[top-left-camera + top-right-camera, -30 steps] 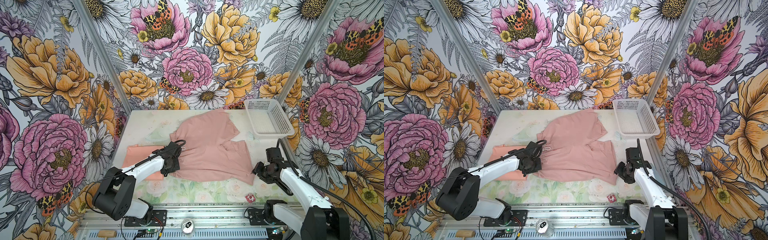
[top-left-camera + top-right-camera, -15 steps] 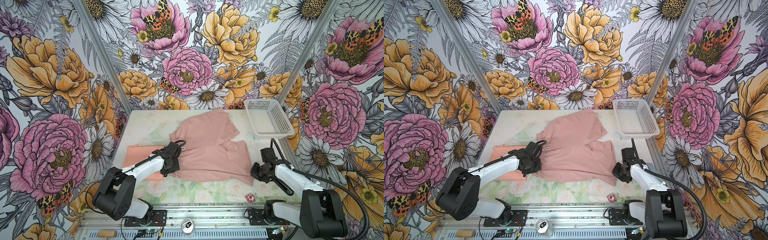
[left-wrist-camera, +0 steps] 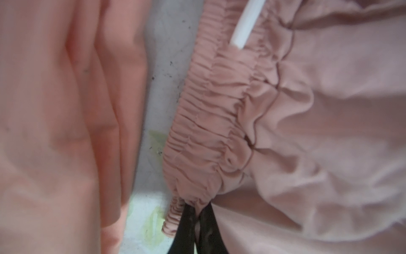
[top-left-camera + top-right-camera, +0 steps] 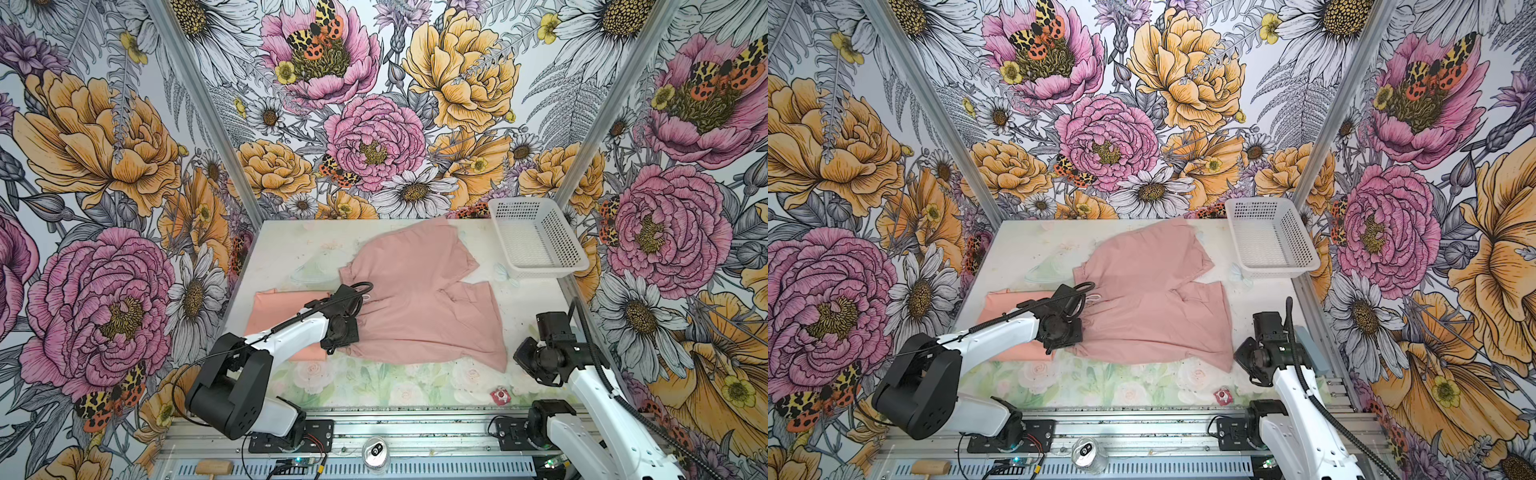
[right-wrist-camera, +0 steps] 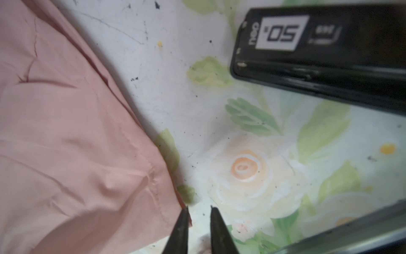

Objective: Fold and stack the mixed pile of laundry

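Note:
The dusty-pink garment [image 4: 419, 299] [image 4: 1154, 299] lies spread across the middle of the table in both top views. My left gripper [image 3: 198, 209] is shut on its gathered waistband [image 3: 208, 123], at the garment's near left corner [image 4: 345, 338]. A white drawstring end [image 3: 241, 28] lies on the band. The peach-orange T-shirt [image 4: 278, 305] [image 4: 1000, 307] lies folded at the left, partly under my left arm; its graphic is hidden. My right gripper [image 5: 198, 210] [image 4: 517, 355] is open a little beside the garment's near right corner [image 5: 167, 191], with only bare table between its tips.
A white perforated basket [image 4: 544, 272] [image 4: 1279, 270] stands at the back right. A small red item [image 4: 498, 395] lies near the front edge. A black bar with a white label [image 5: 318, 55] lies close to my right gripper. A can [image 4: 376, 453] sits on the front rail.
My right gripper moved in to the garment's near right corner, then drew back to the right and now stands open with nothing in it. The left arm and both garments have not moved.

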Controlling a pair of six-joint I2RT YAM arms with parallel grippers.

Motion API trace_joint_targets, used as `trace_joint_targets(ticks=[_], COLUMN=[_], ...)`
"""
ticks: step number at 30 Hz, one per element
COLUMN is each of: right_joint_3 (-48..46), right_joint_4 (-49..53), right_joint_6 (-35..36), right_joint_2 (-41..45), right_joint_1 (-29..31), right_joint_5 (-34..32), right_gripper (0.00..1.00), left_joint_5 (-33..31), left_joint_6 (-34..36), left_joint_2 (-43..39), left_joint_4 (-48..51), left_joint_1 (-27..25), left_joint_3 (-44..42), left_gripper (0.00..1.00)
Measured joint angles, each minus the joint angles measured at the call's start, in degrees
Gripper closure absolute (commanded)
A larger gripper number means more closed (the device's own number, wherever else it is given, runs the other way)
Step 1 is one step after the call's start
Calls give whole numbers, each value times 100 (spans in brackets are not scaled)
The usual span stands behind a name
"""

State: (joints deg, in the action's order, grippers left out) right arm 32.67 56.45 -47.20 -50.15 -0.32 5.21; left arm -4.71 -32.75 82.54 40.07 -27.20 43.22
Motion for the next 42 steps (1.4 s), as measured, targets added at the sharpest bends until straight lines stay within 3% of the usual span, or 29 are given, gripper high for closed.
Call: trace_joint_targets(ticks=[7,18,20,25,28,37,42], right_joint_3=[1222,2011,2142,2184,2068,1099,901], right_joint_4=[-1296,-2251,-2205,-1919,-1873,-1775,-1117], right_joint_6=[804,1578,1696,1827,1832,1412,916], right_joint_2=[-2511,-4350,-4494,-4566,-4487,-3543,-3206], right_joint_1=[271,979,1064,1156,1182,1296,1878], right_joint_5=[479,481,295,-118,-258,-297,-365], right_gripper=[39,39,46,76,100,100,100], left_joint_5=[2,0,0,0,2,24,61], left_joint_6=[17,13,13,13,15,17,17], left_joint_2=[107,116,116,116,116,114,76], left_joint_4=[13,-4,-7,-24,-44,-85,-138], left_joint_1=[-57,-146,-151,-149,-149,-149,-151], left_joint_3=[66,66,66,57,46,22,-26], left_gripper=[100,100,100,100,100,100,100])
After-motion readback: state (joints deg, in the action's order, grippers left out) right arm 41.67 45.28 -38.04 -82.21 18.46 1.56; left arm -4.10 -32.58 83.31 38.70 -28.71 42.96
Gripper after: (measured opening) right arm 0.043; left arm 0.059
